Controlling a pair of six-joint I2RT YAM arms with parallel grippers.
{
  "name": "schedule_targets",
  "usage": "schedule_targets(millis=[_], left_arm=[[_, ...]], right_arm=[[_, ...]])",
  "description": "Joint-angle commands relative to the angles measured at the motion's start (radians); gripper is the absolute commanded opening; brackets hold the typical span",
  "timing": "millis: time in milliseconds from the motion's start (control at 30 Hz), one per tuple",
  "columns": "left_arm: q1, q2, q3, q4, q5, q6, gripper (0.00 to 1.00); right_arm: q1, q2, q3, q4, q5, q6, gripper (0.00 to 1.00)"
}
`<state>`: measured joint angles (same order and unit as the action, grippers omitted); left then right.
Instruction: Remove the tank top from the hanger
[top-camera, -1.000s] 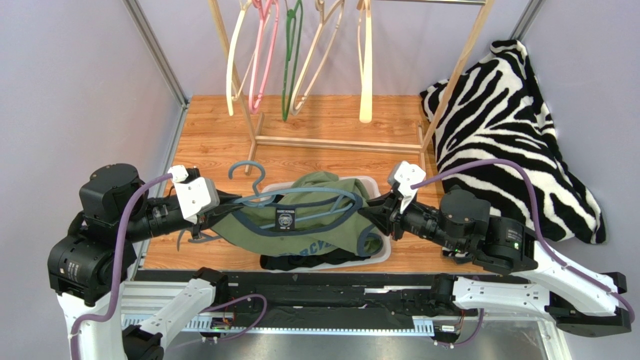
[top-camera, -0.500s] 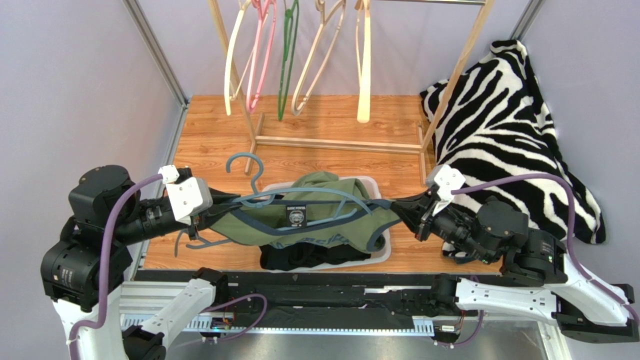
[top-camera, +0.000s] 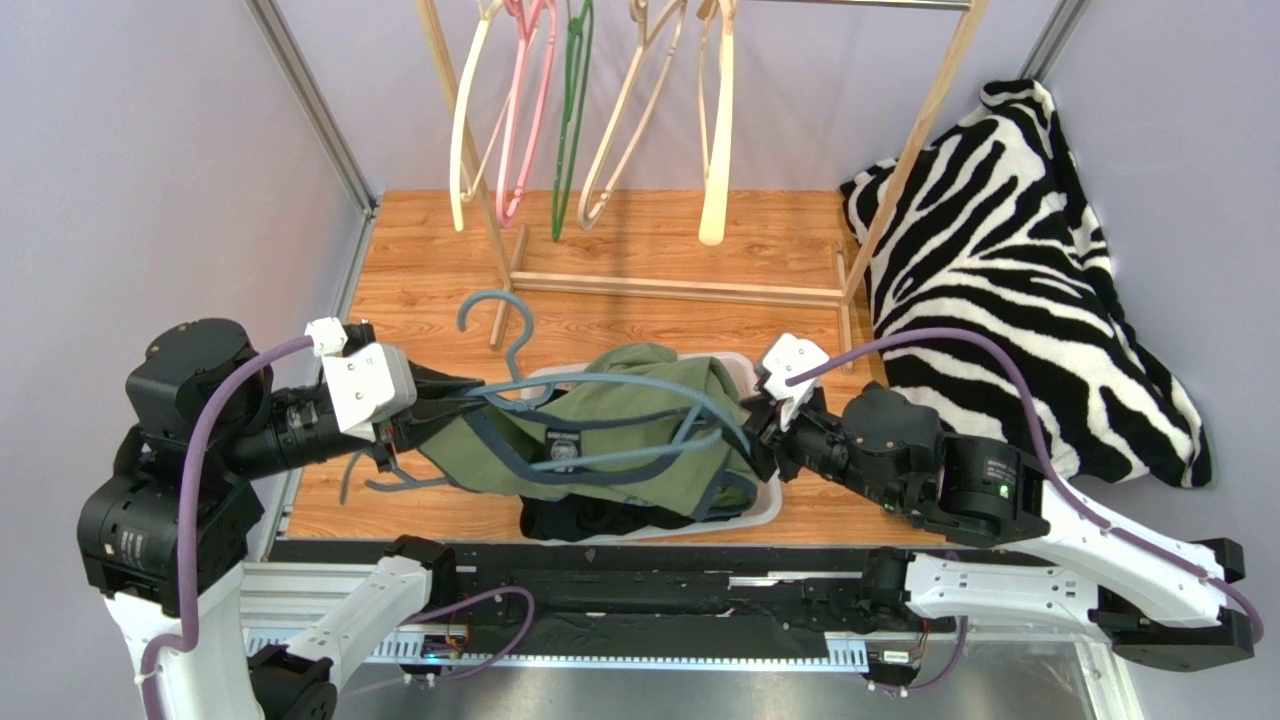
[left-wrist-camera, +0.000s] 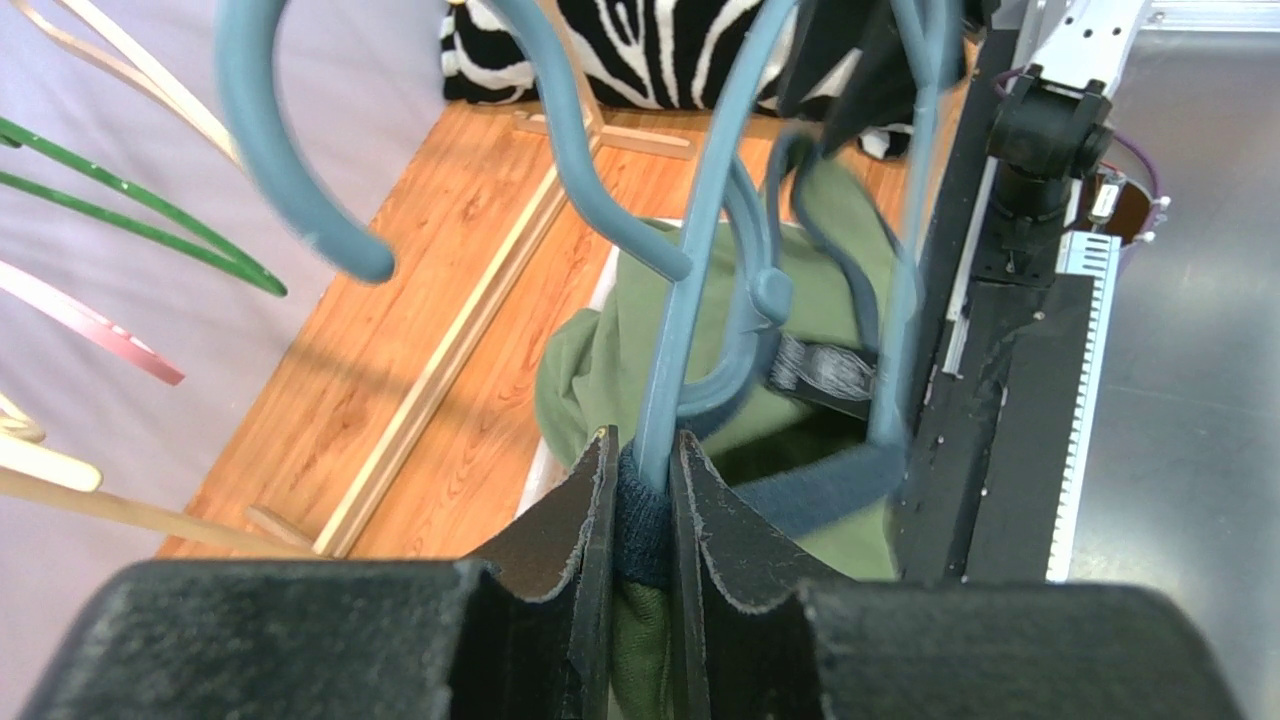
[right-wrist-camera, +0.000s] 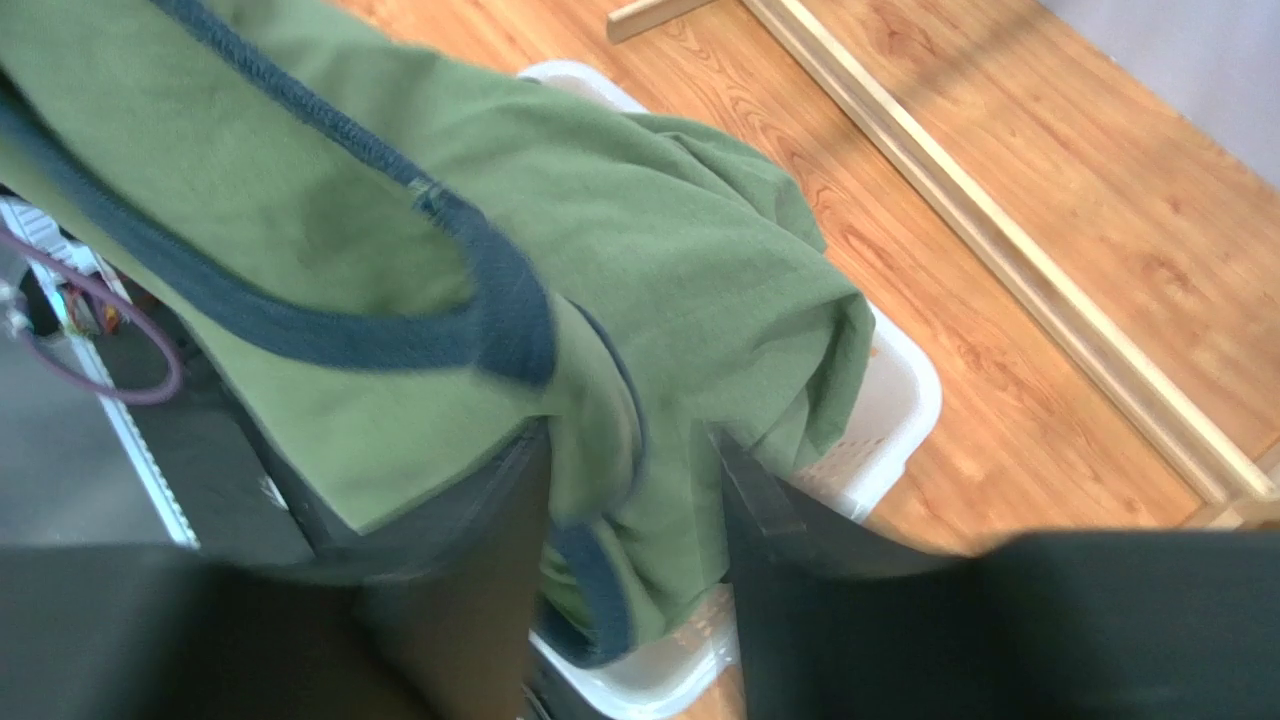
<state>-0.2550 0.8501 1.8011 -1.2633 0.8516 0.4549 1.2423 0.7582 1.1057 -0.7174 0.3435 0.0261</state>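
Observation:
A green tank top (top-camera: 616, 428) with navy trim hangs on a blue hanger (top-camera: 496, 318) over a white basket (top-camera: 763, 507). My left gripper (top-camera: 418, 414) is shut on the hanger's bar and the top's navy strap. The left wrist view shows the bar (left-wrist-camera: 706, 270) and strap (left-wrist-camera: 646, 518) pinched between the jaws of that gripper (left-wrist-camera: 643, 488). My right gripper (top-camera: 751, 426) is at the top's right end. In the right wrist view this gripper (right-wrist-camera: 631, 495) is open, with loose green fabric (right-wrist-camera: 676, 240) hanging between the fingers (right-wrist-camera: 451, 600).
Dark clothes (top-camera: 601, 521) lie in the basket under the top. A wooden rack (top-camera: 676, 285) with several empty hangers (top-camera: 511, 105) stands behind it. A zebra-print blanket (top-camera: 1022, 225) drapes at the right. The black rail (top-camera: 676, 578) runs along the near edge.
My right gripper pulled the top's end out to the right, stretching it, then came back left; the top now hangs slack. My left gripper stayed about in place with the hanger.

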Motion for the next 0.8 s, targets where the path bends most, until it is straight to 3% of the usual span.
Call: schedule_targets(millis=[0,200,400,767], left_arm=[[0.007,0.053,0.029,0.085,-0.026,0.008,0.00],[0.007,0.093,-0.020,0.215,-0.137,0.056,0.00],[-0.039,0.127,0.004,0.222,-0.134,0.148,0.00],[-0.187,0.057,-0.003,0.065,-0.175,0.436,0.00]], right_arm=[[-0.004,-0.013,0.069,0.029,-0.028,-0.056,0.63],[-0.004,-0.056,0.249,-0.141,-0.151,-0.084,0.76],[-0.004,-0.004,0.454,-0.269,-0.284,-0.107,0.78],[-0.004,0.197,0.675,-0.292,-0.366,-0.184,0.85]])
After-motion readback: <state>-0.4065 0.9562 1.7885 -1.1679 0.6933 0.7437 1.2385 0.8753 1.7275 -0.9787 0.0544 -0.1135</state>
